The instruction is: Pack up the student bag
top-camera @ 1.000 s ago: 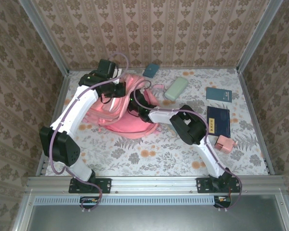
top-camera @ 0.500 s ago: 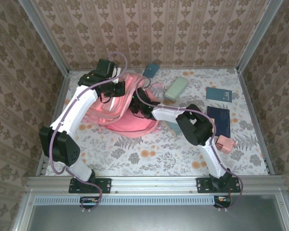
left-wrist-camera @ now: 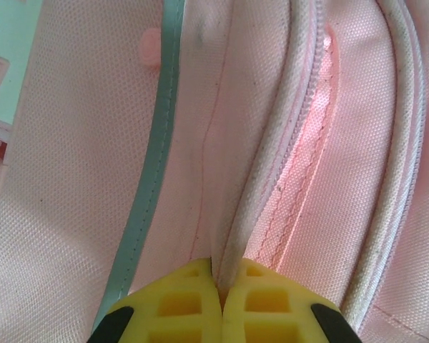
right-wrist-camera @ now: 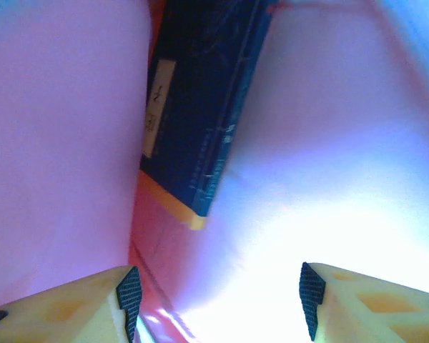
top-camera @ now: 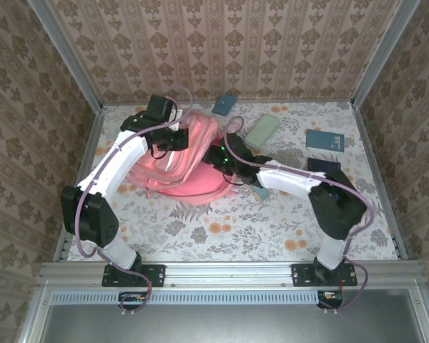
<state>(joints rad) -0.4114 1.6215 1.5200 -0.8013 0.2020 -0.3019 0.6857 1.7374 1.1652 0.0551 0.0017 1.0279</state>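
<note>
The pink student bag [top-camera: 189, 171] lies on the left half of the table, its opening facing right. My left gripper [top-camera: 177, 140] is at the bag's top, and its yellow fingers [left-wrist-camera: 193, 304] are shut on the pale piped rim beside the zip [left-wrist-camera: 264, 179]. My right gripper [top-camera: 227, 156] is at the bag's mouth, on its right side. In the right wrist view it [right-wrist-camera: 218, 304] is open, with pink lining all around and nothing between its pads. A dark navy book with an orange edge [right-wrist-camera: 200, 107] lies inside the bag ahead of it.
A small teal case [top-camera: 224, 104] and a pale green pouch [top-camera: 262, 131] lie behind the bag. A dark teal book [top-camera: 324, 140] and a navy book [top-camera: 322, 165] lie at the right. A light blue item [top-camera: 260, 191] peeks from under my right forearm. Patterned walls enclose the table.
My right arm has swung its elbow out to the right and stretched longer, and its gripper has slid right, toward the bag's mouth. The left gripper has kept hold of the rim.
</note>
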